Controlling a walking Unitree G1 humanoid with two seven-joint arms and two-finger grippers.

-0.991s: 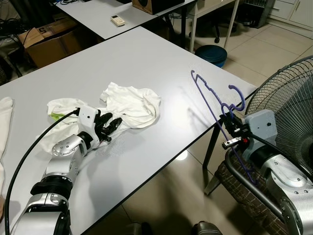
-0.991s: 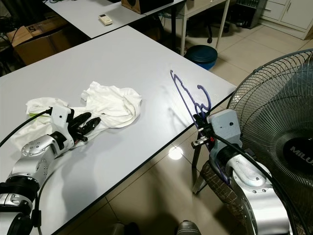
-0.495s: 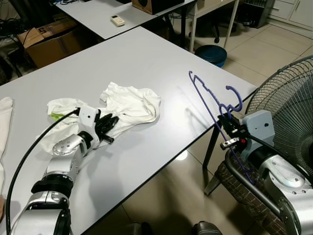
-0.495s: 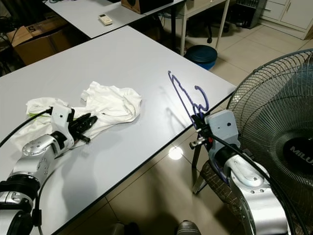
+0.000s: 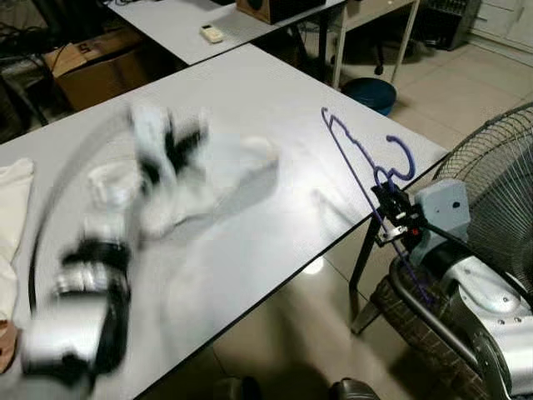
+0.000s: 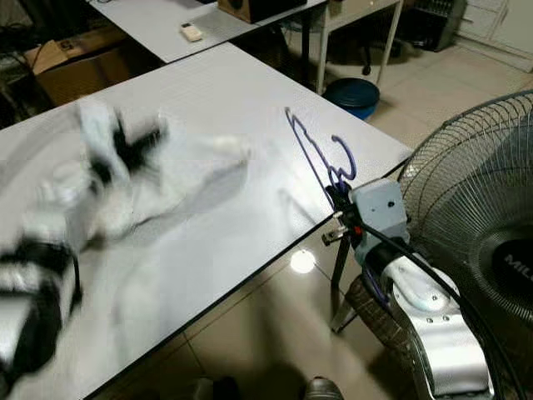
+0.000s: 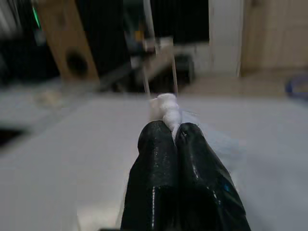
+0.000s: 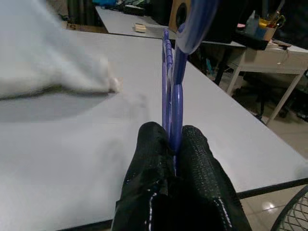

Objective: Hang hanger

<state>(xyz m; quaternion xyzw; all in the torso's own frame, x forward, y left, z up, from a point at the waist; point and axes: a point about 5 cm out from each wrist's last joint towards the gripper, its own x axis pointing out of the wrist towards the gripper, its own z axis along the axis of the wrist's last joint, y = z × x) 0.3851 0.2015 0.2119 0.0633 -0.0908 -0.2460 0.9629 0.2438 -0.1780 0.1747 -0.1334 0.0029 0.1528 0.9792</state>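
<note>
A purple plastic hanger [image 5: 354, 154] stands tilted over the right edge of the grey table [image 5: 275, 92], and my right gripper [image 5: 389, 204] is shut on its neck. In the right wrist view the hanger [image 8: 172, 72] rises from between the closed fingers [image 8: 192, 154]. My left gripper [image 5: 179, 142] is a motion blur above the table's left half, with a white garment [image 5: 216, 171] smeared below it. The left wrist view has the black fingers [image 7: 154, 159] pressed together on a bunch of white cloth [image 7: 165, 108].
A large floor fan [image 5: 500, 175] stands close on the right, with a plaid-seated chair [image 5: 416, 317] under my right arm. A blue bin [image 5: 375, 92] sits on the floor beyond the table corner. Another white cloth [image 5: 12, 200] lies at the left edge. A second table [image 5: 166, 21] holds a remote.
My left arm has swung up fast from the tabletop, taking the white garment with it, and is now blurred. The right gripper still holds the hanger in much the same place.
</note>
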